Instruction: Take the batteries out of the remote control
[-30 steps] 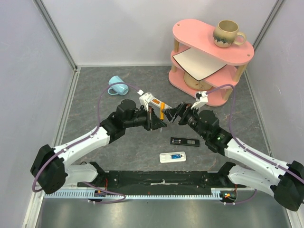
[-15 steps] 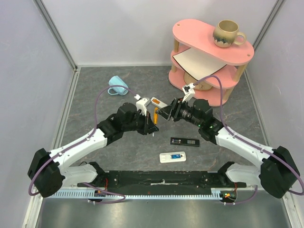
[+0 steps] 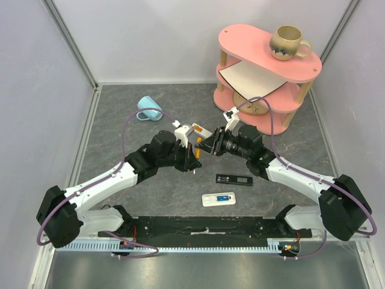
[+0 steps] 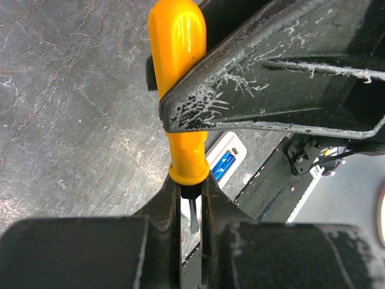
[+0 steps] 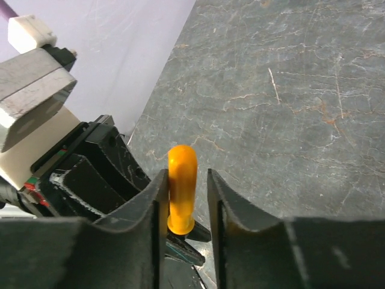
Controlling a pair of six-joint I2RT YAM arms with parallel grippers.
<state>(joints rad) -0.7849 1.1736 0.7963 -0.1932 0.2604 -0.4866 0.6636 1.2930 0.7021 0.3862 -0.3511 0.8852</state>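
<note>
A white remote control (image 3: 218, 199) lies open near the front of the table, and a blue battery (image 3: 223, 197) shows in its bay. The left wrist view has the same remote (image 4: 231, 147) and blue battery (image 4: 224, 166) below the tool. My left gripper (image 3: 194, 155) (image 4: 191, 188) is shut on the black neck of an orange-handled screwdriver (image 3: 197, 142) (image 4: 178, 54), held above the table. My right gripper (image 3: 206, 144) (image 5: 186, 180) straddles the orange handle (image 5: 181, 186). One finger touches it and a gap remains at the other.
A flat black strip (image 3: 234, 179) lies just behind the remote. A light blue mug (image 3: 149, 109) lies on its side at the back left. A pink tiered shelf (image 3: 261, 45) stands at the back right, a beige mug (image 3: 287, 42) on top.
My right gripper has moved left to the screwdriver and its jaws have narrowed around the orange handle. The left gripper has kept its grip and shifted slightly left.
</note>
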